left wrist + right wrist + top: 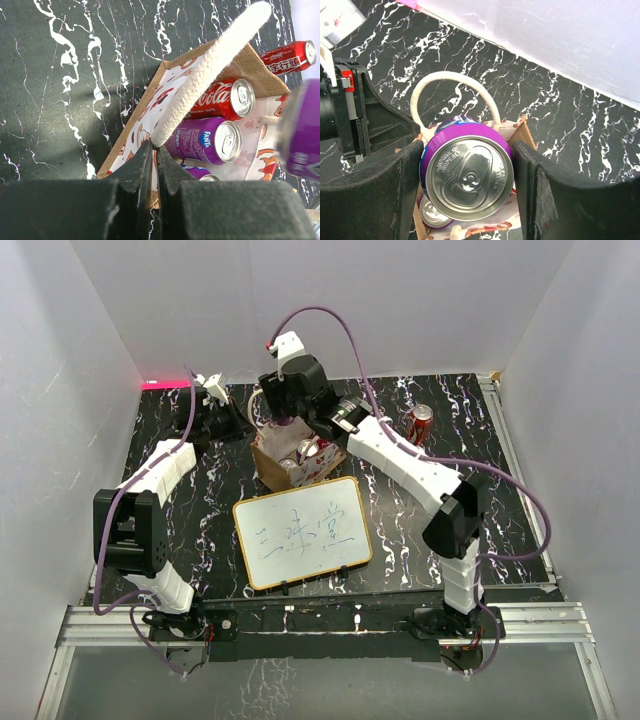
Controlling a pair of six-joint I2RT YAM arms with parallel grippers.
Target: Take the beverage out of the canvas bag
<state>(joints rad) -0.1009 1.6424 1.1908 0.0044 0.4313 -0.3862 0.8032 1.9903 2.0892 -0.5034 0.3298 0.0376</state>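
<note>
The tan canvas bag [278,471] stands open behind the whiteboard. In the left wrist view the bag [145,102] holds a red Coca-Cola can [225,97], a purple Fanta can [205,140] and part of another purple can [200,173]. My left gripper [155,143] is shut on one cream handle [210,75] at the bag's left rim; it also shows in the top view [243,424]. My right gripper [467,148] is shut on a purple can [467,177], held upright just above the bag's opening [522,134]. The same handle [451,80] loops behind that can.
A wood-framed whiteboard [303,531] with blue writing leans in front of the bag. A red can [420,424] stands on the table right of the bag, next to the right arm; it also shows in the left wrist view [290,56]. White walls enclose the black marbled table [190,510].
</note>
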